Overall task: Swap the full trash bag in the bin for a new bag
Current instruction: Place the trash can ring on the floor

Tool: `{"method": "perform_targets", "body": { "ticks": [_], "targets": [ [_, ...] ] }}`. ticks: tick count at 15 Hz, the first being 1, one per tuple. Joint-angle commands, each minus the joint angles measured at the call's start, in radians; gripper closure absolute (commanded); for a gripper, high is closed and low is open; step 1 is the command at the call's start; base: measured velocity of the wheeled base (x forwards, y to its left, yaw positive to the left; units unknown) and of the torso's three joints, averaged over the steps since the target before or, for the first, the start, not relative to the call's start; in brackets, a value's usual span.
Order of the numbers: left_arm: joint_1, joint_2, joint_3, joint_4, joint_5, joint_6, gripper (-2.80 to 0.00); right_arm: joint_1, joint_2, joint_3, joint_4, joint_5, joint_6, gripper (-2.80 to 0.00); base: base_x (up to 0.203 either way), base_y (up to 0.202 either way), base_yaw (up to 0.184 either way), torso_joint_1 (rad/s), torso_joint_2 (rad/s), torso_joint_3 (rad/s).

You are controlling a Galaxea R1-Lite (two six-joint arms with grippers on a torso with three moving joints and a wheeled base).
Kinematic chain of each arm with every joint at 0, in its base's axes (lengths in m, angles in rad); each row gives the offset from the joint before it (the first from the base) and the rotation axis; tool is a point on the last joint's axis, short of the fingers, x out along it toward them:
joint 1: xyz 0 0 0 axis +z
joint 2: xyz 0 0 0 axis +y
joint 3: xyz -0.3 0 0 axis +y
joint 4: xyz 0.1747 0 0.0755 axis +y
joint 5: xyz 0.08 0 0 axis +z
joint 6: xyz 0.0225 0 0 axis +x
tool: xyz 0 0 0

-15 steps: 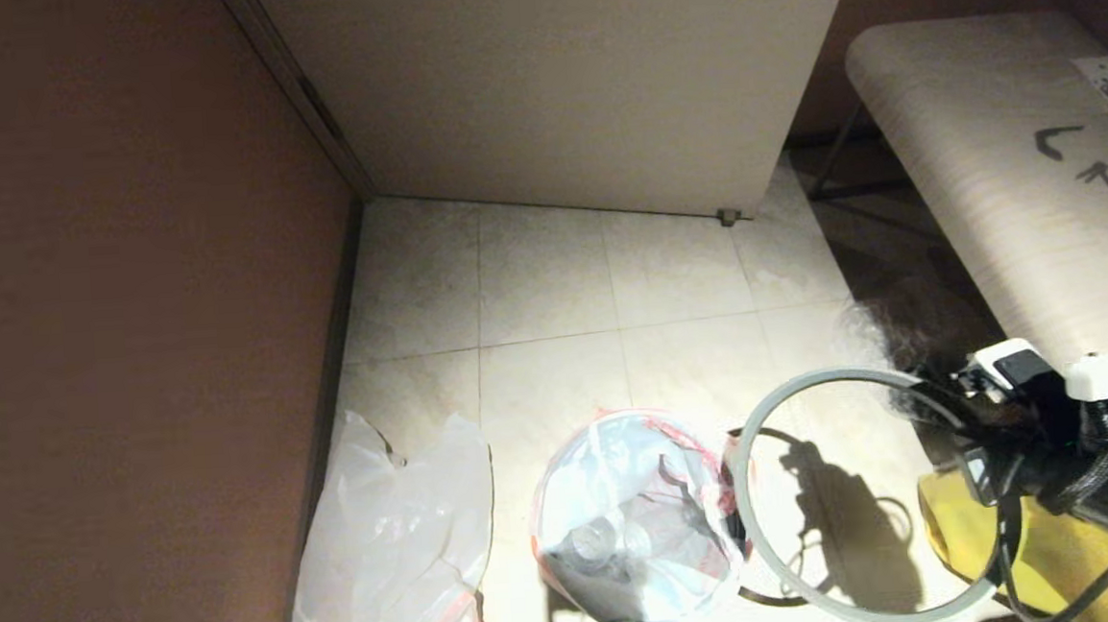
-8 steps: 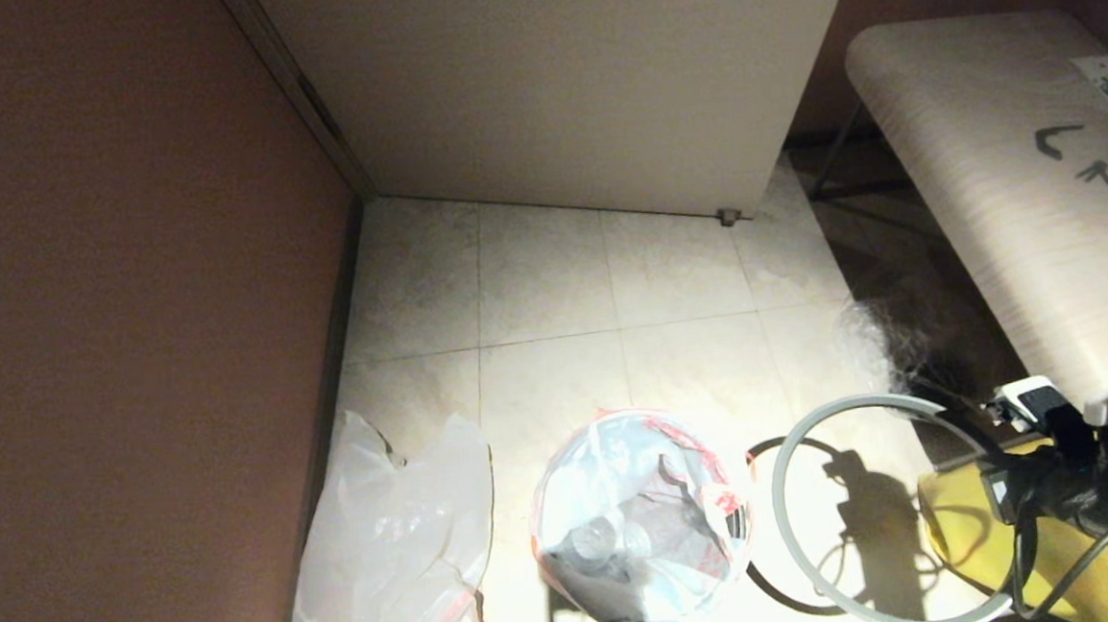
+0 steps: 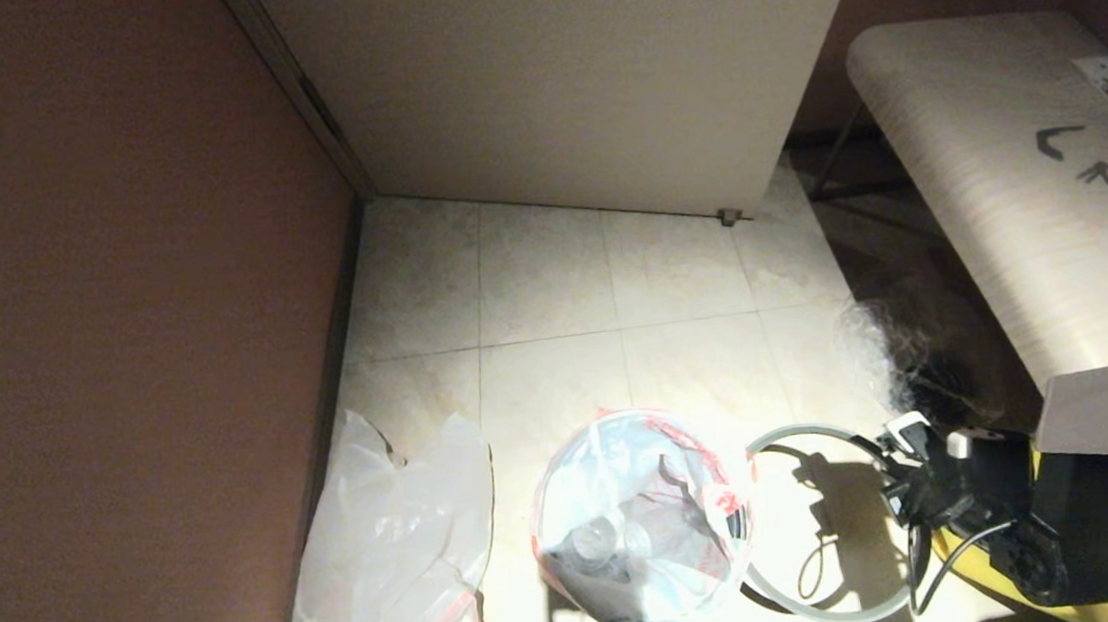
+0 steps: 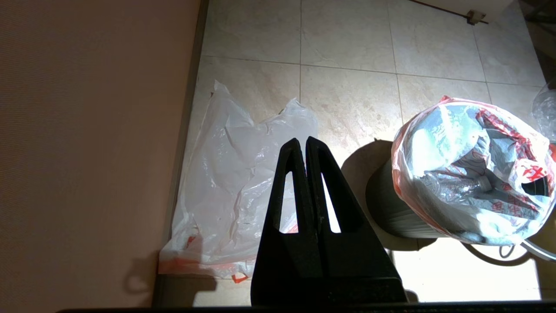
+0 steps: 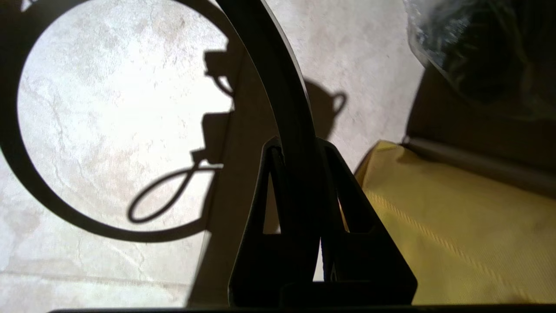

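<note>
While the head view is showing the floor corner, the right gripper is gripping the grey hoop low beside the bin; the full trash bag is sitting in that bin, mouth open, and the new bag is lying flat near the left wall.

Left wrist view: the left gripper, fingers pressed together on nothing, is hanging over the new bag, with the bin to its right.

Right wrist view: jaws are clamping the hoop above bare tile, next to a yellow bag. Judged nearer to the full bag: the right arm.
</note>
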Motion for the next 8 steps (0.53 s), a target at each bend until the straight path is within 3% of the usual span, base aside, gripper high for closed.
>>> {"method": "perform_targets", "body": {
  "ticks": [1, 8],
  "targets": [
    [0.0, 0.001, 0.0, 0.0, 0.001, -0.001, 0.0, 0.026, 0.042, -0.118, 0.08, -0.007, -0.003, 0.0, 0.0, 0.0, 0.0, 0.0, 0.0, 0.0],
    [0.0, 0.001, 0.0, 0.0, 0.001, -0.001, 0.0, 0.073, 0.264, -0.55, 0.501, -0.041, -0.006, 0.0, 0.0, 0.0, 0.0, 0.0, 0.0, 0.0]
  ]
}}
